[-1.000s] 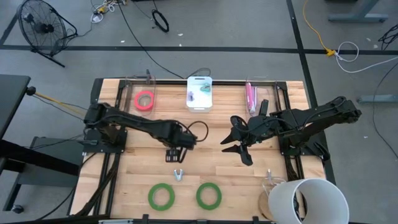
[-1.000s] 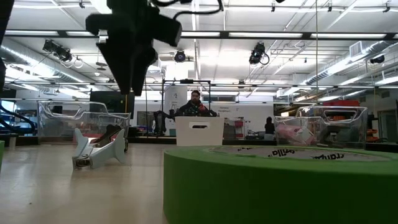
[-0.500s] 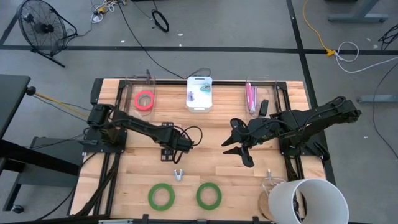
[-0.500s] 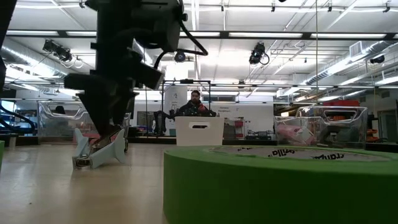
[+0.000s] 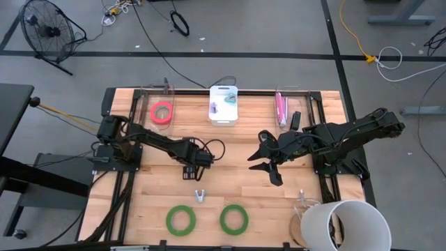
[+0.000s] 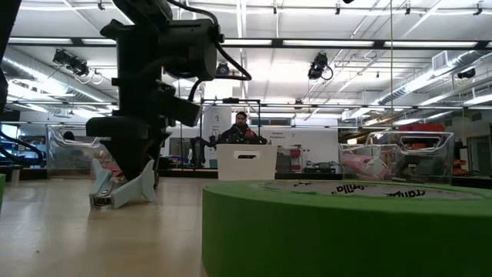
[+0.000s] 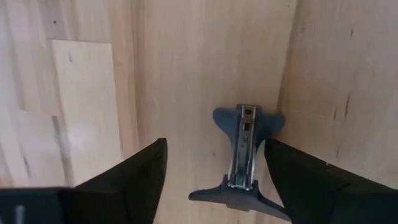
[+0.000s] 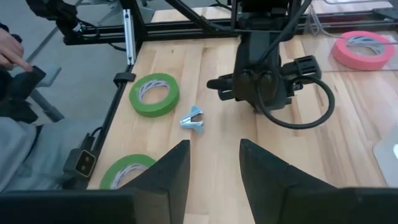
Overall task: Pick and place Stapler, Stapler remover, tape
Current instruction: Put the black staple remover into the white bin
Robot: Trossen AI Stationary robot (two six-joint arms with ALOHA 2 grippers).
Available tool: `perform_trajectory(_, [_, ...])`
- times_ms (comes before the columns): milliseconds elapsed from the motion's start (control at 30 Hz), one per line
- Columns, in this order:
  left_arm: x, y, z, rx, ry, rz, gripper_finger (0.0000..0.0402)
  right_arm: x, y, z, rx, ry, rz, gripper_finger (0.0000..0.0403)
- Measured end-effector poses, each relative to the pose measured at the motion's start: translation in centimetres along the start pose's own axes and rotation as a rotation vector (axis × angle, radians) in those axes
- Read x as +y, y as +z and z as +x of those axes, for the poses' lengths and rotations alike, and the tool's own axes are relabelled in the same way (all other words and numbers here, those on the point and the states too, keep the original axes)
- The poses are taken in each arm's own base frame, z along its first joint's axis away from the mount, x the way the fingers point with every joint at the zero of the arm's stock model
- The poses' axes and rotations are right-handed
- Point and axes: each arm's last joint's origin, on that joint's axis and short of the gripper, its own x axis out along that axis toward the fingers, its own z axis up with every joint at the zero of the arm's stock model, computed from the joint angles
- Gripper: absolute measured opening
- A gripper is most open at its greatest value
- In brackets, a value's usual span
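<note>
Your staple remover (image 5: 200, 195) lies on the bare bench (image 5: 153, 188), near its front edge, just behind the two green tapes (image 5: 180, 220) (image 5: 234, 219). The pink tape (image 5: 162, 111) sits in a clear bin at the back left, well apart. Your left pincer (image 7: 214, 180) is down behind the remover, short of it, fingers spread wide, not touching. Your right pincer (image 5: 261, 167) waits mid-bench to the right, jaws partly apart and holding nothing. A white box (image 5: 224, 103) stands at the back centre, a pink stapler (image 5: 281, 108) in the bin at the back right.
</note>
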Motion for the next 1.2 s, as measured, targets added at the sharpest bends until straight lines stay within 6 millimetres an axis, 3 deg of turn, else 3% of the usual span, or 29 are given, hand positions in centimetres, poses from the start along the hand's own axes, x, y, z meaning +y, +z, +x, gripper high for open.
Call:
perform_trajectory(333, [0.1, 0.1, 0.4, -0.018, -0.057, -0.016, 0.0192, 0.0, 0.0, 0.0, 0.000, -0.001, 0.001, 0.0137])
perform_trajectory(467, [0.0, 0.1, 0.4, -0.018, -0.052, -0.015, 0.0136, 0.0, 0.0, 0.0, 0.000, -0.002, -0.011, 0.0137])
perform_trajectory(767, [0.1, 0.2, 0.4, -0.020, -0.051, -0.018, 0.0135, 0.0, 0.0, 0.0, 0.000, -0.005, -0.016, 0.0137])
perform_trajectory(900, [0.1, 1.1, -0.3, -0.041, -0.013, -0.003, 0.0135, 0.0, 0.0, 0.0, 0.000, -0.005, -0.016, 0.0137])
perform_trajectory(1200, [2.5, 5.1, -4.8, -0.182, 0.115, 0.120, 0.0135, 0.0, 0.0, 0.0, -0.004, -0.002, -0.016, 0.0137])
